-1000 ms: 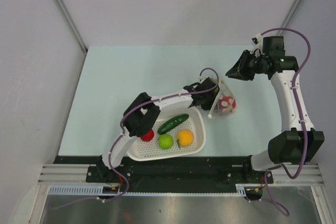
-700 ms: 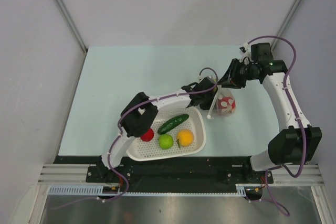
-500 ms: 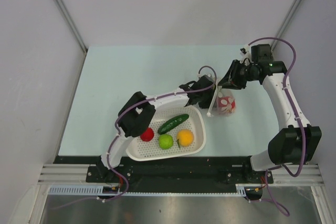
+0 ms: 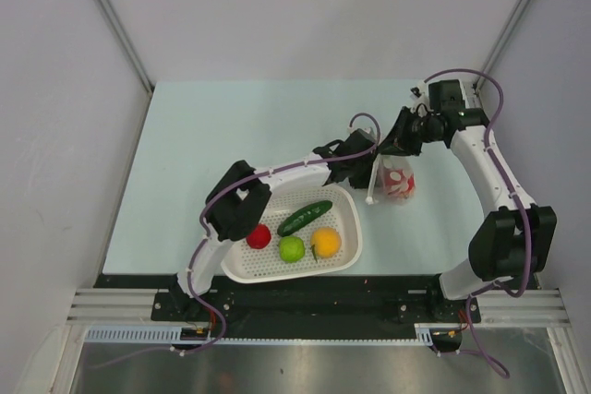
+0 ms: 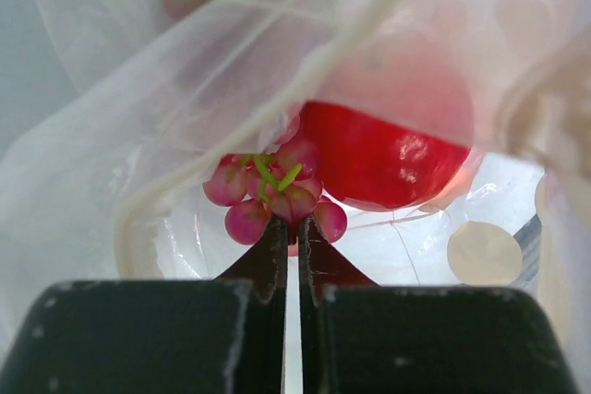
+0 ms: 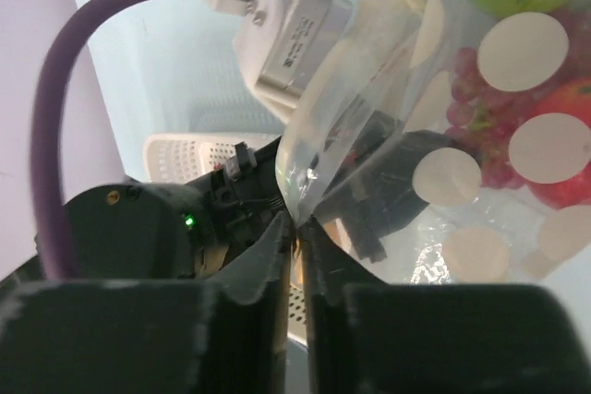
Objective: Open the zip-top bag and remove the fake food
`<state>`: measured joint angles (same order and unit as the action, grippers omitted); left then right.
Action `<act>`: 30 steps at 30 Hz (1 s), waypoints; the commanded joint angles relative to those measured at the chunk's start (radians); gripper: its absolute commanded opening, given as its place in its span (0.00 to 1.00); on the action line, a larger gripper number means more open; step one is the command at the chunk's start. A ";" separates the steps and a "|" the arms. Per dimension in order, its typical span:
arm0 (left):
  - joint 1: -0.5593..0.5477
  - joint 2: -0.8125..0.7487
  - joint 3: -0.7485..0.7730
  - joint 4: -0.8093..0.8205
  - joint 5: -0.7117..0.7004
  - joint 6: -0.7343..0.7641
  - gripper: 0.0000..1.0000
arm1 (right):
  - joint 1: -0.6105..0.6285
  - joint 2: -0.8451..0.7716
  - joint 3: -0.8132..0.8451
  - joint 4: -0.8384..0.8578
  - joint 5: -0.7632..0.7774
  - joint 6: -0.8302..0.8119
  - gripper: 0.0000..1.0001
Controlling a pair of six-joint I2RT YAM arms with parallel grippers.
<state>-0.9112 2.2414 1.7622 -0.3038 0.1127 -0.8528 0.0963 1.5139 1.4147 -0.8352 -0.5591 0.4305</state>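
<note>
Pale table (image 4: 212, 145) | basket (image 4: 354, 239) near zip-top bag (image 4: 399, 184) | left arm (image 4: 286, 173) overhangs basket

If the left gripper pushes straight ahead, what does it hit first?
Probably the grape bunch inside the zip-top bag, just beyond the left gripper's closed tips; the red fruit lies behind, though depth is unclear.

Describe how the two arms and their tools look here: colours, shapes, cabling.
Both arms match: the left arm and right arm have white tubular links joined by blocky black joint housings. A thin purple cable loops along each one. The left tool and right tool have matte black fingers, flat-sided and tapering to narrow tips. No markings are legible.
</note>
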 commanded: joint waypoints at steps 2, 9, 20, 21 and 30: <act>0.006 -0.134 -0.001 0.006 0.012 0.072 0.00 | 0.000 0.002 -0.002 0.027 0.039 -0.033 0.00; 0.011 -0.184 0.104 -0.132 0.034 0.195 0.00 | -0.001 -0.034 -0.002 -0.016 0.151 -0.114 0.00; 0.015 -0.230 0.302 -0.402 0.068 0.379 0.00 | -0.003 -0.090 -0.016 -0.025 0.286 -0.154 0.00; 0.017 -0.238 0.325 -0.415 0.062 0.385 0.00 | -0.006 -0.093 -0.019 -0.019 0.289 -0.157 0.00; 0.040 -0.382 0.326 -0.561 -0.025 0.465 0.00 | -0.067 -0.096 -0.034 -0.005 0.268 -0.167 0.00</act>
<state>-0.8928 2.0121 2.0682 -0.7902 0.1471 -0.4580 0.0605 1.4509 1.3823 -0.8604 -0.2996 0.2916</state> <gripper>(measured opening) 0.020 0.009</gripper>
